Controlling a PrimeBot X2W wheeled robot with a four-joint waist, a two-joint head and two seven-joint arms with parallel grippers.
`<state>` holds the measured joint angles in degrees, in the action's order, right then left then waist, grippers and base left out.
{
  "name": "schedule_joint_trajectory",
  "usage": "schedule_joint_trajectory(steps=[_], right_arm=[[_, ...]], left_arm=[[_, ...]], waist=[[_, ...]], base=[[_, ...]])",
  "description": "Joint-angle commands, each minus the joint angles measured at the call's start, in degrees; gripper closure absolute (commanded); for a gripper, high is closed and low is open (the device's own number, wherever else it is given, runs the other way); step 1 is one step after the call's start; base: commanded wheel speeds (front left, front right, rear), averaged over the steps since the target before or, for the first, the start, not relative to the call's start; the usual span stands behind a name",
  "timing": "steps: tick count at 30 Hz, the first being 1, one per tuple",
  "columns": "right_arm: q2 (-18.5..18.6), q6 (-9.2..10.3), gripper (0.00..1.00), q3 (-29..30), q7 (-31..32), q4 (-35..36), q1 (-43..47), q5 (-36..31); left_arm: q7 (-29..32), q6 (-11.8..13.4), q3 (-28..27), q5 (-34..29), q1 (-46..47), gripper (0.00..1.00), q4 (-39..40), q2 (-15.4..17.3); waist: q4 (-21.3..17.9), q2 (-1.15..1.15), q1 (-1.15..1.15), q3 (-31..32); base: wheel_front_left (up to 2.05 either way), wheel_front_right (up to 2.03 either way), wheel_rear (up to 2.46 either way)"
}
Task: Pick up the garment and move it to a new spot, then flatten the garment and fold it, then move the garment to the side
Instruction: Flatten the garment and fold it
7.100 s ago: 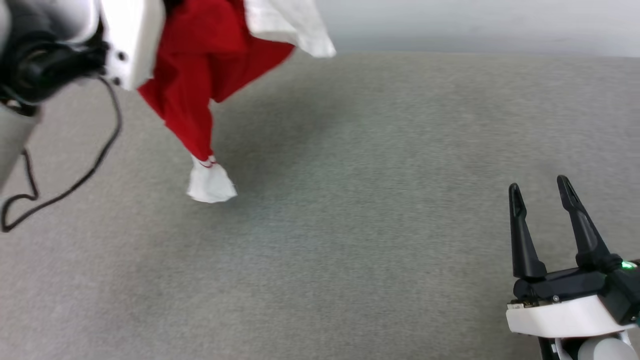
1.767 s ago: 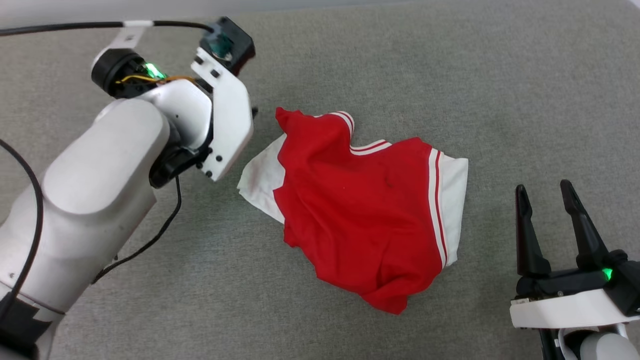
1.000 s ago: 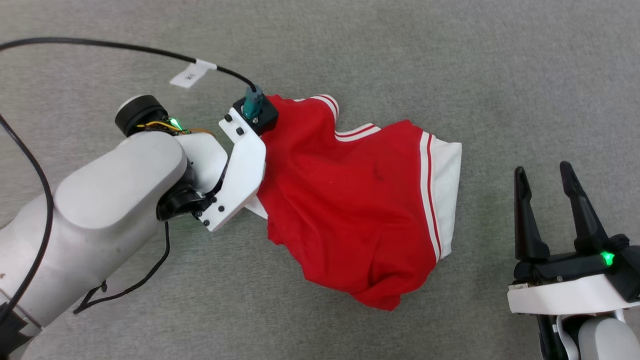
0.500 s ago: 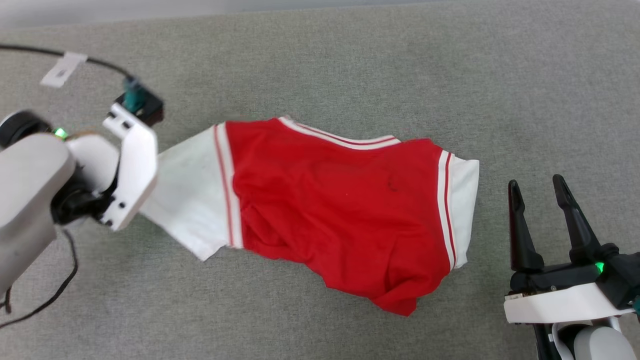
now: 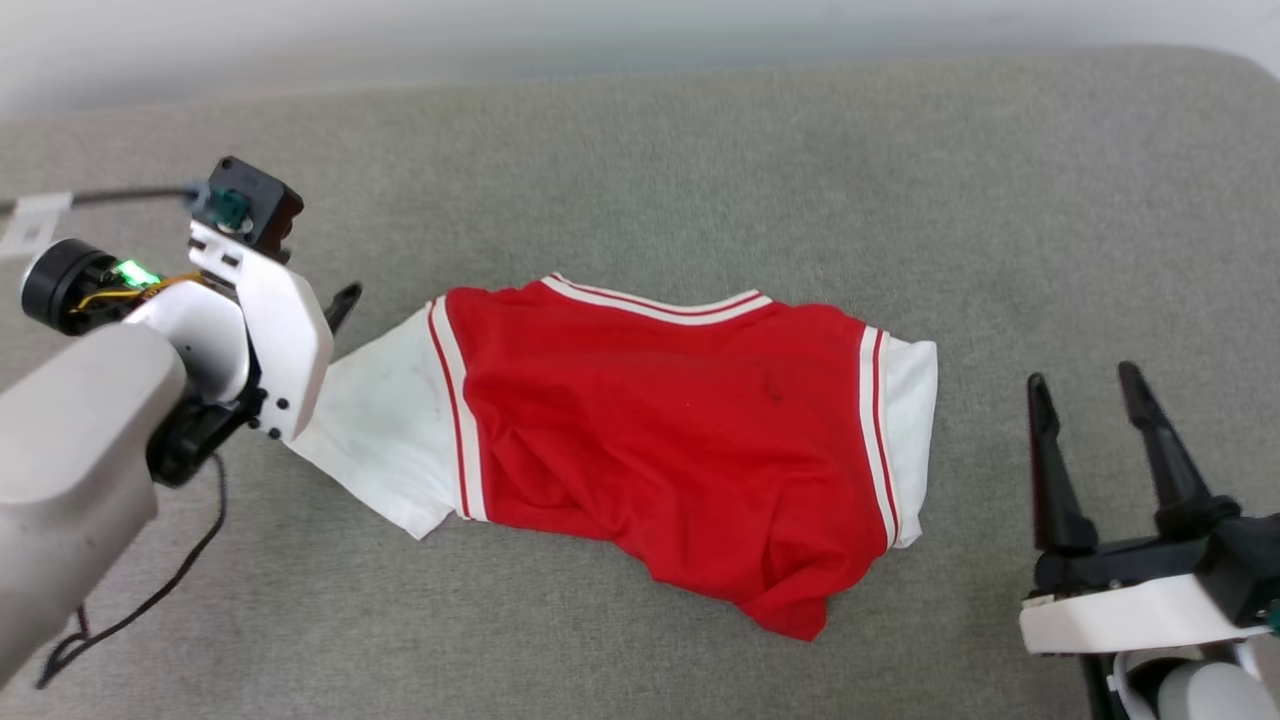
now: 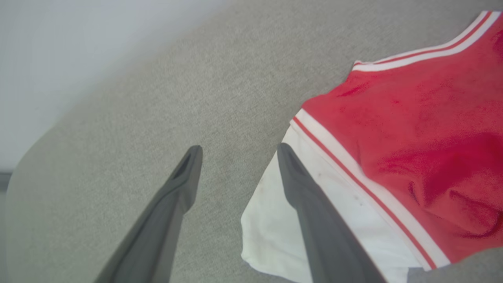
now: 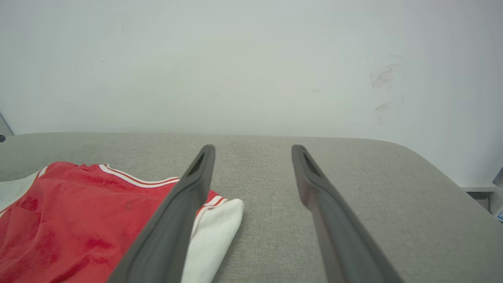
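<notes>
A grey fabric-covered surface (image 5: 700, 150) took up most of what I saw, its far edge meeting a pale wall (image 7: 235, 59) and its far right corner rounded.

The garment (image 5: 680, 420) lay spread across the middle of the surface, well in from the far edge. It was a red shirt, plain side up and rumpled, with its lower part bunched to a point toward me. A red-and-white striped trim (image 5: 650, 300) ran along its far edge.

My left arm (image 5: 90, 430), pale grey and white, reached in from the left side. My right arm sat low at the right.

The left sleeve (image 5: 385, 440) was white and stretched out toward the left arm. The right sleeve (image 5: 910, 400), also white, pointed toward the right side.

The left gripper (image 6: 237, 148) was released, its two dark fingers apart with bare surface between them. In the left wrist view one finger crossed the outer edge of the left sleeve; I could not tell whether it touched the cloth.

The right gripper (image 5: 1082, 374) was released too, fingers spread and holding nothing, just beside the right sleeve but apart from it.

A black cable (image 5: 150, 600) trailed over the surface below the left arm, and a green light (image 5: 130, 272) glowed on its wrist.
</notes>
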<state>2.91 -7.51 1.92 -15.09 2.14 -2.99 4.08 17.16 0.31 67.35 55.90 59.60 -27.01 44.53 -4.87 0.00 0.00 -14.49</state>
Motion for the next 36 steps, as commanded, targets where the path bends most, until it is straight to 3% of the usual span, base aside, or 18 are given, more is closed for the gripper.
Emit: schedule_joint_trajectory(steps=[1,6,10,14,18,21,27,36], right_arm=[[0.0,0.04,0.00,0.6,-0.1,0.6,-0.6,-0.9],[-0.1,0.04,0.00,2.9,-0.1,2.3,-3.5,-4.7],[-0.1,0.04,0.00,3.7,-0.1,2.5,-6.8,-8.7],[2.4,0.04,0.00,3.3,-0.1,2.2,-11.0,-10.3],[5.7,0.04,0.00,2.1,-0.1,0.1,-14.7,-9.9],[8.2,0.04,0.00,0.3,0.0,-4.3,-17.3,-8.7],[15.5,0.05,0.00,-8.3,11.5,-10.6,-23.5,-2.1],[31.4,0.05,0.00,-28.3,41.7,-10.4,-30.0,18.7]], left_arm=[[-3.9,1.1,-0.7,-1.3,-1.1,0.00,0.1,-0.2],[-20.2,7.1,-4.3,-2.9,-5.9,0.00,1.7,-1.5],[-29.6,13.2,-7.6,-2.7,-11.0,0.00,3.9,-1.9],[-32.2,19.8,-12.3,-3.7,-16.2,0.00,8.3,-1.9],[-32.4,25.8,-20.3,-9.6,-23.1,0.00,15.9,-2.8],[-32.3,28.7,-26.5,-14.8,-30.2,0.00,21.2,-4.4],[-32.3,30.5,-37.6,-24.7,-42.7,0.00,28.2,-9.9],[-32.4,26.7,-47.6,-35.0,-52.9,0.00,30.5,-19.1]], waist=[[0.7,0.00,0.00,1.8],[1.7,0.00,0.00,4.0],[2.4,0.00,0.00,5.0],[3.2,0.00,0.00,5.4],[3.7,0.00,0.00,5.4],[4.0,0.00,0.00,5.5],[4.6,0.00,0.00,5.2],[6.2,0.00,0.00,3.9]], base=[[0.00,0.00,0.00],[0.00,0.00,0.00],[0.00,0.00,0.00],[0.00,0.00,0.00],[0.00,0.00,0.00],[0.00,0.00,0.00],[0.00,0.00,0.00],[0.00,0.00,0.00]])
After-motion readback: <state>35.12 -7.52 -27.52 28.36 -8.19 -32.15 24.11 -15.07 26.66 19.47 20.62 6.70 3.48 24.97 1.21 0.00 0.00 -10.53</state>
